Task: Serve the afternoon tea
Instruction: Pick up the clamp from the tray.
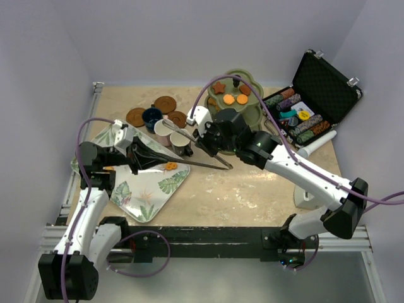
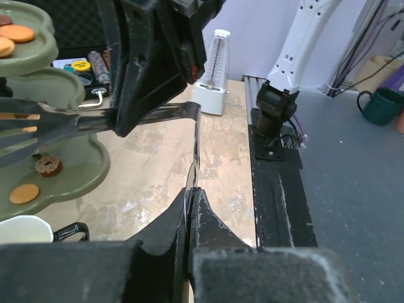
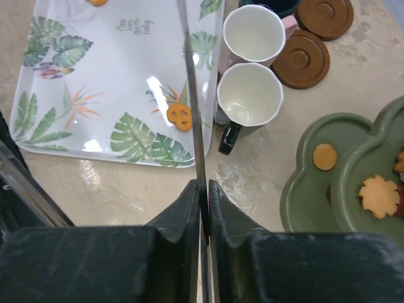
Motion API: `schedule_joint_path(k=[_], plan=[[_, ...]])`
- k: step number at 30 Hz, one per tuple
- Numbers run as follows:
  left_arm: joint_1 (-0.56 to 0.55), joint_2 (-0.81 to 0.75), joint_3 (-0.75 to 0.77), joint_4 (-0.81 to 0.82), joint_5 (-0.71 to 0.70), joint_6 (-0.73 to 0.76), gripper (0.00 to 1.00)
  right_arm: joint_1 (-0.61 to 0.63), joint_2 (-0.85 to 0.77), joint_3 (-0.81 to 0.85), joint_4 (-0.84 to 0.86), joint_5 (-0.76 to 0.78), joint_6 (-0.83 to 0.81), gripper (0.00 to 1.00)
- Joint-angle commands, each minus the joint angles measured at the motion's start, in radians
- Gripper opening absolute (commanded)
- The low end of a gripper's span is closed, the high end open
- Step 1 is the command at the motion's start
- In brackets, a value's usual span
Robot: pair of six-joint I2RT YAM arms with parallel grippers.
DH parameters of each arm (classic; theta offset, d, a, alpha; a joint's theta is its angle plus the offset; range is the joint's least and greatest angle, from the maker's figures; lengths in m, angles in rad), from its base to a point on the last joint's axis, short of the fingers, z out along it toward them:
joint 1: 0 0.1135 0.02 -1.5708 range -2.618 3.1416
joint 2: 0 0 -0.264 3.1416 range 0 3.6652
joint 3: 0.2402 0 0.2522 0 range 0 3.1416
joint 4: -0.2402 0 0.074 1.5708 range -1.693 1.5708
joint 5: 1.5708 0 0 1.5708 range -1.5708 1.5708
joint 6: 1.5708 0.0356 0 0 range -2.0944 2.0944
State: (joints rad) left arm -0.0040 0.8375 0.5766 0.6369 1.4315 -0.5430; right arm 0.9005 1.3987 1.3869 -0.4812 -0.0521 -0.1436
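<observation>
A pair of metal tongs lies spread in a V above the table. My left gripper is shut on one thin arm of it. My right gripper is shut on the other arm, which runs out over the tray. Two orange biscuits lie on the tray. Beside the tray stand a pinkish-white cup, a cream cup and a navy cup, next to three brown saucers. The olive-green stand carries biscuits on its tiers.
An open black case of poker chips sits at the back right. A white metronome stands near the right arm's base. The black front rail runs along the table's near edge.
</observation>
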Motion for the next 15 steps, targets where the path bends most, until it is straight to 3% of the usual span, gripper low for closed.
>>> schedule_joint_path(k=[1, 6, 9, 13, 15], plan=[[-0.020, -0.012, -0.007, 0.078, -0.010, 0.005, 0.00, 0.006, -0.081, -0.011, 0.046, -0.077, 0.007, 0.18], [-0.048, -0.026, -0.014, 0.081, 0.032, 0.006, 0.00, 0.005, -0.154, -0.055, 0.093, -0.104, 0.030, 0.63], [-0.062, -0.038, -0.012, 0.081, 0.059, 0.008, 0.00, -0.006, -0.194, -0.074, 0.105, -0.135, 0.044, 0.85], [-0.080, -0.058, 0.006, 0.040, 0.104, 0.037, 0.00, -0.026, -0.265, -0.111, 0.147, -0.216, 0.053, 0.97], [-0.093, -0.067, 0.043, -0.094, 0.130, 0.153, 0.00, -0.026, -0.285, -0.123, 0.144, -0.236, 0.049, 0.98]])
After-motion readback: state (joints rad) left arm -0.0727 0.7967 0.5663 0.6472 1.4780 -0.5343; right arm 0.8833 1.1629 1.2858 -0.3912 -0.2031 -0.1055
